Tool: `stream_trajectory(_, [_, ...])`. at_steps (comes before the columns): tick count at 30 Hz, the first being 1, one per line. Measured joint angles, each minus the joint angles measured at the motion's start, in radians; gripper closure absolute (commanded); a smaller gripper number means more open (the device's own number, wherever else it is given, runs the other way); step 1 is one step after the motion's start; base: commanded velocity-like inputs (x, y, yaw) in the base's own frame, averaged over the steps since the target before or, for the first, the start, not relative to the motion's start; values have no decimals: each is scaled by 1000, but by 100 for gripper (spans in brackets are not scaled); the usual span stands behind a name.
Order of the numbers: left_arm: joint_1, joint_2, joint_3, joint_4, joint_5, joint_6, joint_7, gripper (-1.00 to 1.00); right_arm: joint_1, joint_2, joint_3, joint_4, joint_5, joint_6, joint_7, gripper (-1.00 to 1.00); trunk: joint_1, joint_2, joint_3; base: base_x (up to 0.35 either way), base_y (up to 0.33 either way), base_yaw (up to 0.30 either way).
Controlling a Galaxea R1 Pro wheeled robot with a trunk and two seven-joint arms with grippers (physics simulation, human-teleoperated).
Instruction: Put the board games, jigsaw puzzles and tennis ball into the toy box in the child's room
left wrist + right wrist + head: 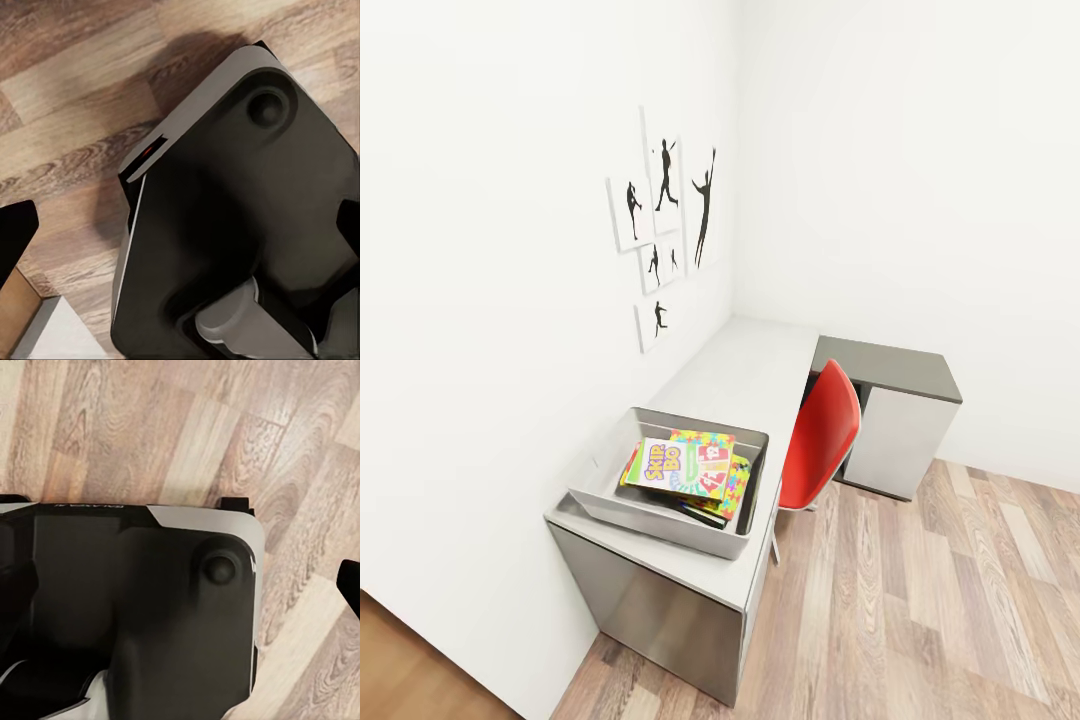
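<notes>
In the head view the grey toy box [656,524] stands on the near end of the light grey table [755,365], against the white wall. Inside it lies a yellow-green-red Skip-Bo board game [657,463], with red-and-white cards printed on its cover. Coloured jigsaw puzzle pieces [739,491] show at the edge beneath it. The tennis ball and the bed are out of view. My left gripper [180,232] and right gripper [180,585] hang open over the wood floor, with nothing between their fingers.
A red chair [822,432] is tucked at the desk's inner corner. A dark-topped cabinet [897,398] forms the far end. Black athlete silhouettes [665,225] hang on the wall. Wood-plank floor [930,610] spreads to the right. My own dark base [240,225] lies below both wrists.
</notes>
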Motion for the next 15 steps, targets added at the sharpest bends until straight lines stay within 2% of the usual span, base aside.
stream_trajectory(15, [1, -24, 1, 12, -1, 0, 1, -100, 0, 0, -1, 0, -1, 0, -7, -100, 0, 0, 18, 0, 0, 0])
